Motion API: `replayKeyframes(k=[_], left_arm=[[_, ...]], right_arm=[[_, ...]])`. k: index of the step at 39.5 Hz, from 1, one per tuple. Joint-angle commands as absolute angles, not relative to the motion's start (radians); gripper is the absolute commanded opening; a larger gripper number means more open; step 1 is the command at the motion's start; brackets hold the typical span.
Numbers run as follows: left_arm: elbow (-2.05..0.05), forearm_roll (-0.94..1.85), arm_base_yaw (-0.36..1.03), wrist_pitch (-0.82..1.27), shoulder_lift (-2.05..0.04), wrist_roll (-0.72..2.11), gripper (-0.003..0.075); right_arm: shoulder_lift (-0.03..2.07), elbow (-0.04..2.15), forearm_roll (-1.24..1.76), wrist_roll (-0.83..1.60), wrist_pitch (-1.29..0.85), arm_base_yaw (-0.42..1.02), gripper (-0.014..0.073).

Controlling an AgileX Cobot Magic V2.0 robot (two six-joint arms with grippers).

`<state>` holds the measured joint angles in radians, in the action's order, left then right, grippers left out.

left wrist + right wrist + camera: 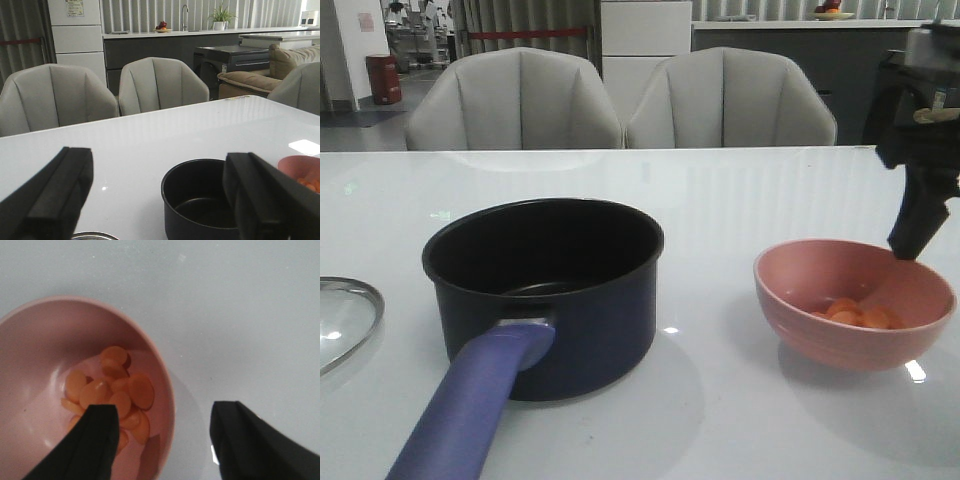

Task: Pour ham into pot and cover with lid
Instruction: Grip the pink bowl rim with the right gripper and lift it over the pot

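The dark navy pot stands left of centre with its purple-blue handle pointing at the near edge; its black inside shows nothing in it. Orange-pink ham slices lie in a pink bowl at the right. The glass lid lies flat at the far left, partly cut off. My right gripper is open and straddles the bowl's rim, one finger above the ham, the other outside. My left gripper is open in the air, with the pot beyond it.
Two grey chairs stand behind the far edge of the white table. The steel rim of the lid shows just below my left fingers. The bowl sits to the right of the pot.
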<state>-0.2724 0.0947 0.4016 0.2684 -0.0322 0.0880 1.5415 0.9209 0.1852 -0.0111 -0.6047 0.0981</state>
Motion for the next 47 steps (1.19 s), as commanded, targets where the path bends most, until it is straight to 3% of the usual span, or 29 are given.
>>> replayKeyframes(k=[1,6,9,17,36,47], left_arm=[[-0.299,0.102,0.41,0.191,-0.044,0.09,0.0574],[-0.299,0.102,0.41,0.191,-0.044,0.09,0.0574],[-0.299,0.102,0.41,0.194,-0.044,0.09,0.0574],[-0.299,0.102,0.41,0.196,-0.044,0.09,0.0574],[-0.299,0.102,0.41,0.196,-0.044,0.09,0.0574],[-0.299,0.102,0.41,0.196,-0.044,0.09,0.0574]], right_arm=[[1.589,0.999,0.187,-0.007,-0.603,0.094,0.0505],[1.667,1.049,0.187,-0.007,-0.617,0.094,0.0503],[1.697,1.069,0.187,-0.007,-0.628,0.094,0.0456],[1.72,1.088,0.198,-0.008,-0.639,0.094,0.0129],[1.68,1.153,0.193,0.029,-0.735,0.116,0.0139],[1.47,1.16,0.193,0.145,-0.487,0.294,0.0139]])
